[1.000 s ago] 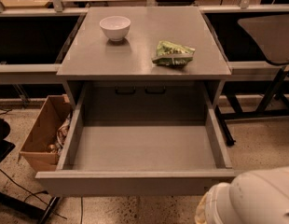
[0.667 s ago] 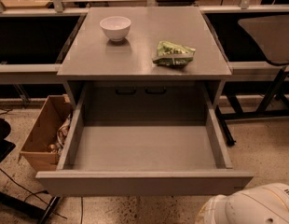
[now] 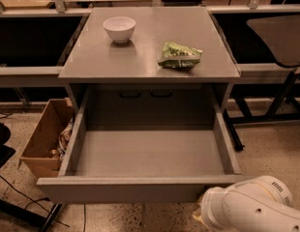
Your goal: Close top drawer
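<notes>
The top drawer [image 3: 149, 154] is wide open. My gripper [image 3: 202, 212] sits low by its front, open or closed I cannot tell. Next I must push straight in.

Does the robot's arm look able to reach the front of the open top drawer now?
Probably yes: the white arm sits low at the right, just below the front of the top drawer, with nothing between them. The gripper itself is in view.
</notes>
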Robot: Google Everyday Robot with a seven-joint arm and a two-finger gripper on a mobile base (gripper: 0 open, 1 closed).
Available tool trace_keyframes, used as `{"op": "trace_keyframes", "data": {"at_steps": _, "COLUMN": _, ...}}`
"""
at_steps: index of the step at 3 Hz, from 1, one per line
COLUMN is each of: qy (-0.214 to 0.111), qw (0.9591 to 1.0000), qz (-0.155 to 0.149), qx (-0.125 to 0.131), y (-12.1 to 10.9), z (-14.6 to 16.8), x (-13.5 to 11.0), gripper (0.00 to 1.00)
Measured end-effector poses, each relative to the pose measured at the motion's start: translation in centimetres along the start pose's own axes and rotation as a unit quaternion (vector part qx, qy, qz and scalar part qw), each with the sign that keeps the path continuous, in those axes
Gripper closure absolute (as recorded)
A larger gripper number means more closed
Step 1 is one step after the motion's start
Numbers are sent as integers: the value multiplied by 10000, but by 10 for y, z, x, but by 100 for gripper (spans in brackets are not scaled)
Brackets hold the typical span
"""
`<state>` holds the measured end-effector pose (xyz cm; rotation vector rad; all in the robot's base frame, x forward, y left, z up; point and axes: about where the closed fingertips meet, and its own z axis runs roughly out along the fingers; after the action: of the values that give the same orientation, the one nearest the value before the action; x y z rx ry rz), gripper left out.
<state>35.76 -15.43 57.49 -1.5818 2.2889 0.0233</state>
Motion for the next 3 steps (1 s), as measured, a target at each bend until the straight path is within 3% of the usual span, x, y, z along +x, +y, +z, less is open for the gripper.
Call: {"op": "trace_keyframes", "data": {"at_steps": 3, "qy": -540, "qw": 9970, "qz": -180, "qx": 517, "y": -67, "z": 12, "x": -48, "gripper": 100}}
